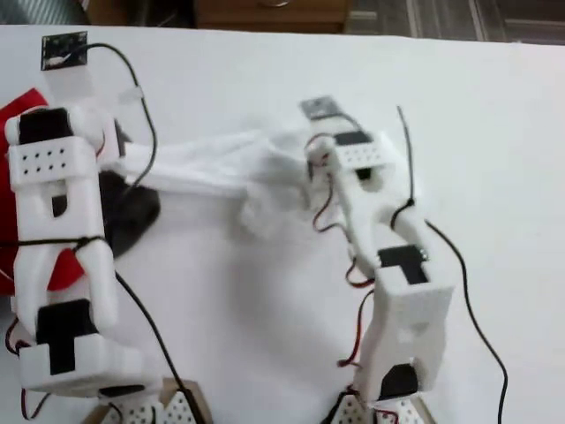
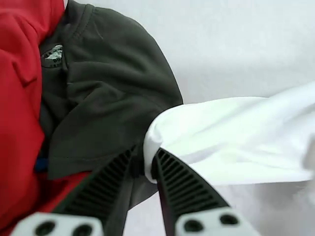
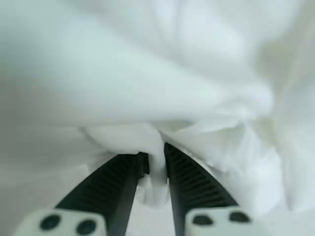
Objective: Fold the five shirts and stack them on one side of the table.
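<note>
A white shirt (image 1: 212, 163) is stretched above the table between the two arms. My left gripper (image 2: 147, 162) is shut on one end of the white shirt (image 2: 236, 137), above a dark grey shirt (image 2: 108, 98) that lies on a red shirt (image 2: 19, 73). At the other end my right gripper (image 3: 156, 160) is shut on a bunched fold of the white shirt (image 3: 157, 73). In the high view the left arm (image 1: 57, 230) stands over the red shirt (image 1: 26, 106) and dark shirt (image 1: 132, 212) at the table's left; the right arm (image 1: 388, 256) is right of the middle.
A small black square (image 1: 64, 49) is mounted on the left arm near its gripper. Cables (image 1: 468, 291) trail from both arms. The bare white table (image 1: 494, 132) stretches off to the right and along the front middle.
</note>
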`<state>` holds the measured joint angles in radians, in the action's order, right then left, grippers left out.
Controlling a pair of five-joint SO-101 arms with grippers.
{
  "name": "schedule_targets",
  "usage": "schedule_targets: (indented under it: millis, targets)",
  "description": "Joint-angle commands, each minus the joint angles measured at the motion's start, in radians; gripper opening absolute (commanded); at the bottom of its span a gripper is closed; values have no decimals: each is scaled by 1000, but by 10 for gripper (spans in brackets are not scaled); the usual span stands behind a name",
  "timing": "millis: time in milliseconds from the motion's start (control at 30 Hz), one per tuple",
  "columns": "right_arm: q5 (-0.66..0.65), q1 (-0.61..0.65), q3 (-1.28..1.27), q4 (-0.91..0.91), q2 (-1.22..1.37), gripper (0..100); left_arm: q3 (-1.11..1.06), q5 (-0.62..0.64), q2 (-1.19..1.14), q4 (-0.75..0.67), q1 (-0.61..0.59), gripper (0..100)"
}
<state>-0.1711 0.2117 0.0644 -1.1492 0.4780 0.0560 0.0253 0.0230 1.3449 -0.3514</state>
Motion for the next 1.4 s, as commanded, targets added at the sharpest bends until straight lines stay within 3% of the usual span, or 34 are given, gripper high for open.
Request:
schedule_targets:
  millis: [0,133,367,667,1100,1367]
  targets:
    - [8,-102,110,-24,-15,22,16,-6,51,28,9,27]
    - [8,-156,206,-65,-39,56,-28,-6,52,43,64,27]
    - [8,-153,331,-237,-42,334,-173,-6,52,-103,121,27]
    - [8,-137,437,-532,-64,293,-278,-12,52,-302,118,27]
    - [-31,22,436,-542,-387,292,-288,-9,52,-339,118,27]
    - [-224,278,49,-567,-394,292,-286,-8,52,-339,118,27]
